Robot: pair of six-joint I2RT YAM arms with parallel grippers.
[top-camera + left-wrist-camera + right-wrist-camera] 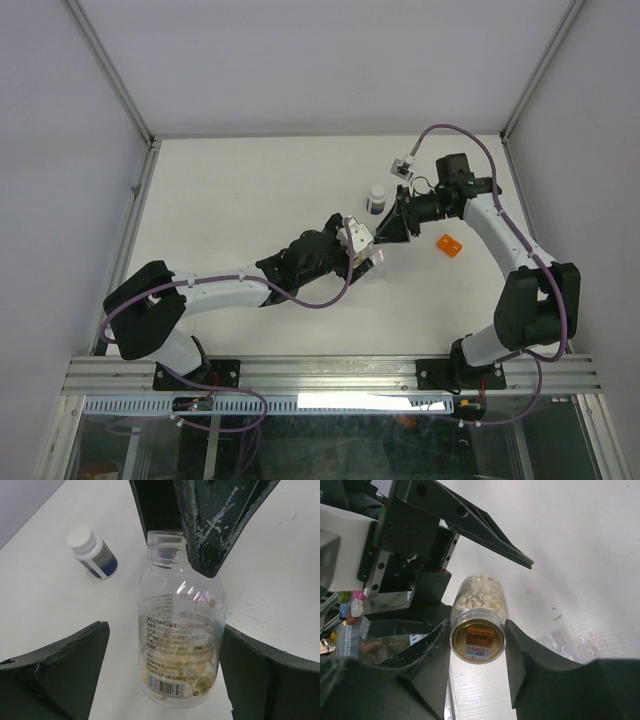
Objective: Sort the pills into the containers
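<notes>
A clear round vial point(182, 630) with a printed label and pale pills inside lies between my two grippers at mid-table point(373, 259). My right gripper point(477, 630) is shut on its capped end; a tan-gold seal shows in the cap point(478, 636). Its dark fingers point(210, 525) reach in from the top of the left wrist view. My left gripper point(165, 627) is open around the vial's base. Its right finger is at the glass and its left finger stands apart. A crinkled transparent plastic piece point(567, 645) lies on the table beside the vial; I cannot make out its cells.
A small white bottle with a blue label point(376, 198) stands just behind the grippers and also shows in the left wrist view point(92, 552). A small orange two-lobed object point(449, 245) lies to the right. The small white-grey item point(403, 167) at the back is my right wrist camera.
</notes>
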